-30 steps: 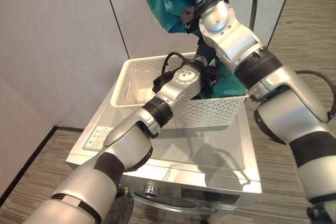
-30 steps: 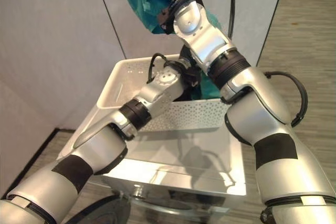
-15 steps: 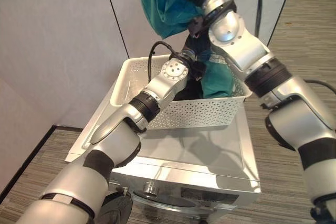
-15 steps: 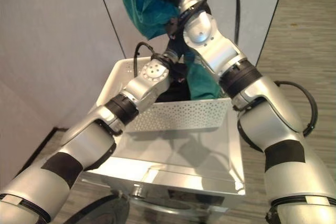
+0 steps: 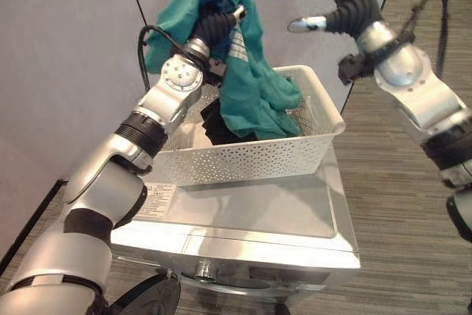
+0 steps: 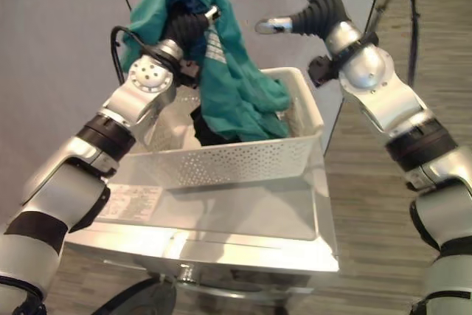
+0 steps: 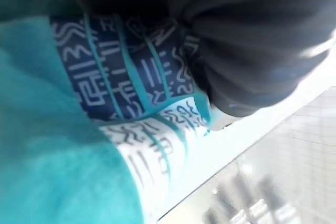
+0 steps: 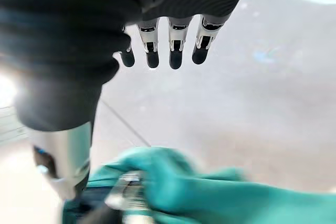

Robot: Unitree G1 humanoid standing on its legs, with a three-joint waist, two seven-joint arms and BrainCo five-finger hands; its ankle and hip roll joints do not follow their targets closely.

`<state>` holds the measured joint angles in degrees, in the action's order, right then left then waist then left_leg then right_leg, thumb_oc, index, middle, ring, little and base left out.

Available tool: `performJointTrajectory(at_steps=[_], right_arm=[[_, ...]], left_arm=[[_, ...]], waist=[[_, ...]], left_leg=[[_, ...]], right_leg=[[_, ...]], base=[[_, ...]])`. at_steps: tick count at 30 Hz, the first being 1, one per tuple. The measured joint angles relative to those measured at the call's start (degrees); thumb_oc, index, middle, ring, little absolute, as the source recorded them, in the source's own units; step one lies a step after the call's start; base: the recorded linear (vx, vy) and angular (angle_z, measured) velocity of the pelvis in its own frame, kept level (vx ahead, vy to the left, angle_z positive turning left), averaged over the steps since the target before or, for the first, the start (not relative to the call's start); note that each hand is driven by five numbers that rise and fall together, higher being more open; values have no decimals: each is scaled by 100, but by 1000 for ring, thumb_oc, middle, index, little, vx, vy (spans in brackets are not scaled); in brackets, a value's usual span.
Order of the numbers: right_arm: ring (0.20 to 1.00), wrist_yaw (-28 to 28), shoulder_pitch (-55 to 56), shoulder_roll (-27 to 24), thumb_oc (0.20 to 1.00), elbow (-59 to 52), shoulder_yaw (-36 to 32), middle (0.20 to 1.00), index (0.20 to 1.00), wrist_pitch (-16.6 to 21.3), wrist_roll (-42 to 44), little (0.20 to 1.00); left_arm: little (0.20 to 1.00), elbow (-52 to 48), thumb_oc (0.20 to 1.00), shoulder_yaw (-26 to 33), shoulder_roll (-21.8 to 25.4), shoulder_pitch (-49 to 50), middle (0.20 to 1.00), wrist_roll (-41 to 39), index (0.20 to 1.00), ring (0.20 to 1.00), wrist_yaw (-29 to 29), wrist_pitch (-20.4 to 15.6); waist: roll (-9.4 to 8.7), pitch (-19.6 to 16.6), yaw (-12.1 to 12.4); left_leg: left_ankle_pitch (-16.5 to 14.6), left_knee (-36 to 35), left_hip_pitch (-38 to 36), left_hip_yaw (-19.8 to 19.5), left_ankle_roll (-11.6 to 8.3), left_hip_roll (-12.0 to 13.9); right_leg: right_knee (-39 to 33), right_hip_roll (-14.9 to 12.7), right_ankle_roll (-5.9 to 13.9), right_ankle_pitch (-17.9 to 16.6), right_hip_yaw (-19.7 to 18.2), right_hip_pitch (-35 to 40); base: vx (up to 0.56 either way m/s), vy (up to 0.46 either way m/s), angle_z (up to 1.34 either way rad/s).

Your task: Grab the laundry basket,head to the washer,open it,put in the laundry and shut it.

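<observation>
Grey screens back my left eye view: the basket (image 5: 251, 158) sits mid-frame on the washer (image 5: 243, 219), the teal garment (image 5: 251, 86) hanging long axis downward over my left hand (image 5: 214, 27), grip untellable; right wrist view shows my right hand (image 8: 168, 45) spread. Unloading step; next I lower it doorward

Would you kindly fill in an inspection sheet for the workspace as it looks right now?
Surface: washer top, basket on it.
Job's things: white laundry basket holding dark laundry; teal garment lifted, draped over the left hand, its tail in the basket.
Clutter: nothing seen.
Hands: left fingers hidden under the cloth; right hand raised, open, holding nothing.
Cables: black cables loop at both robot wrists.
Surroundings: grey partition panels behind, striped floor.
</observation>
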<state>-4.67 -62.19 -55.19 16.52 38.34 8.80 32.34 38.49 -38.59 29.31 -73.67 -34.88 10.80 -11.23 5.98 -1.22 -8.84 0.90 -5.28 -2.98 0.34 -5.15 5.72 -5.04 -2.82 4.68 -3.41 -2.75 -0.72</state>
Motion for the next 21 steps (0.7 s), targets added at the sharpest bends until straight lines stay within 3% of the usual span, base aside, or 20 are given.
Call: performJointTrajectory(at_steps=[13,16,21], right_arm=[[1000,361,334,-206,1000,395,-47,1000,1000,-10,9,1000],[1000,359,515,-213,1000,396,-225,1000,1000,-14,10,1000],[1000,335,1874,-137,1000,3,-1488,1000,1000,18,-42,1000]], left_arm=[[200,-145,200,-50,-66,-71,200,-9,200,200,23,-126],[200,-192,200,10,253,-121,200,-71,200,200,63,-174],[200,-397,200,174,939,-325,200,-112,200,200,195,-310]], waist=[[27,163,-34],[41,168,-40],[48,176,10]], left_leg=[[-1,0,16,-106,0,-4],[-1,0,19,-73,0,-4],[0,0,25,-58,0,-4]], right_leg=[[-47,-5,0,-2,52,8],[-42,-6,0,0,23,-11],[0,-5,-2,6,24,-15]], base=[[-2,-1,2],[20,-2,-6],[12,-2,1]])
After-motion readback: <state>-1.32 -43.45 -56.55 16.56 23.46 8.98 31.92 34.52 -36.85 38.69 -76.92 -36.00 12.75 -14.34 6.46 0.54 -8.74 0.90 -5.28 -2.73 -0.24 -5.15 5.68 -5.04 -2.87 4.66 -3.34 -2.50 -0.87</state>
